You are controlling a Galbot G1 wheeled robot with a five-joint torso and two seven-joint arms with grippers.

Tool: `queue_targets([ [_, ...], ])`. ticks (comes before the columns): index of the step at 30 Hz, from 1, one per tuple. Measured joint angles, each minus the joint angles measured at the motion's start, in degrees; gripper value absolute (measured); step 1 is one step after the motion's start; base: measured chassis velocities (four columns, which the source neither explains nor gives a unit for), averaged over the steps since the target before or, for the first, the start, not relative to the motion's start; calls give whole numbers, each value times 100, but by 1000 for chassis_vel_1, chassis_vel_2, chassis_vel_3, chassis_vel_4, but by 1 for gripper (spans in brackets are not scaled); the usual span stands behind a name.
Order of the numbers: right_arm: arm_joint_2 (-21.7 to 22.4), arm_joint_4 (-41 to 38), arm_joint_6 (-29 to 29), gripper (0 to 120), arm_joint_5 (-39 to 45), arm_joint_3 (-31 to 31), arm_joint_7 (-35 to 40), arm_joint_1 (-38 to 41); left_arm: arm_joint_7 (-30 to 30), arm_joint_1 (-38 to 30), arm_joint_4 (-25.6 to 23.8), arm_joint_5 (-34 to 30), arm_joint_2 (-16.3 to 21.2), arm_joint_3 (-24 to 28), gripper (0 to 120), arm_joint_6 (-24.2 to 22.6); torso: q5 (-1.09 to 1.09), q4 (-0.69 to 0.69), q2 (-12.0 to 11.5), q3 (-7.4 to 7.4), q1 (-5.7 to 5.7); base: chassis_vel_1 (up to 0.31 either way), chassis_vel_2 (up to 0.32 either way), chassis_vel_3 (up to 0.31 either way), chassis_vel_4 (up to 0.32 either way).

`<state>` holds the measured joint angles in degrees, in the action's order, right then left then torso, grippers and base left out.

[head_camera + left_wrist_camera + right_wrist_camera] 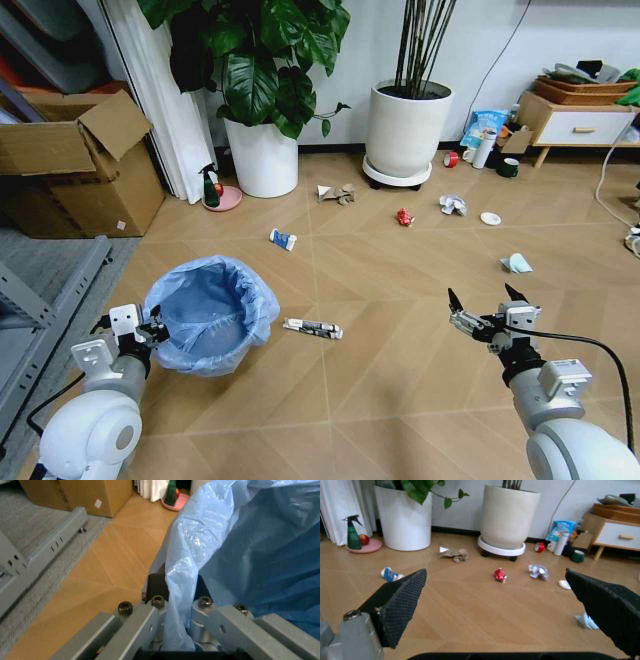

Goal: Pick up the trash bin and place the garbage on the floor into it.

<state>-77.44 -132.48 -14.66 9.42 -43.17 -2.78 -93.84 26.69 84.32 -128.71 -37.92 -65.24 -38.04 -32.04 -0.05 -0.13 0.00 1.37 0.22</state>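
The left gripper (150, 330) sits low at the robot's left, at the near-left rim of the trash bin (210, 312). In the left wrist view its fingers (161, 588) are pressed together on the rim, with the blue bag (240, 555) bunched between them. So the bin looks gripped and held up off the wood floor (380, 380).

The right gripper (490, 305) hangs in the air on the robot's right, jaws spread wide and holding nothing, pads (400, 602) well apart in the right wrist view.

Garbage is scattered ahead. A flat wrapper (313, 328) lies just right of the bin, between the two grippers, its long axis running left-right across the robot's front. A pale tissue (517, 263) lies just beyond the right gripper and is the nearest piece to it. Farther off are a blue-white wrapper (283, 239), a red crushed can (404, 216), a crumpled silver-white scrap (453, 205) and brown paper (340, 193) near the white pots (405, 125).

Key relation: all the litter lies ahead and to the right of the bin, on the free right arm's side. The tissue is closest to that arm; the flat wrapper is closest to the bin.
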Motion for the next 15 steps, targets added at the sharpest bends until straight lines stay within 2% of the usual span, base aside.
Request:
queue_targets([
  [11, 22, -8, 18, 100, -25, 9, -14, -70, 24, 33, -103, 6, -53, -17, 0, 41, 1, 1, 0, 0, 0, -42, 275, 43, -273],
  [15, 123, 31, 22, 100, 74, 0, 15, -67, 40, 28, -173, 9, -64, -9, 0, 49, 1, 1, 0, 1, 1, -66, 205, 61, -199],
])
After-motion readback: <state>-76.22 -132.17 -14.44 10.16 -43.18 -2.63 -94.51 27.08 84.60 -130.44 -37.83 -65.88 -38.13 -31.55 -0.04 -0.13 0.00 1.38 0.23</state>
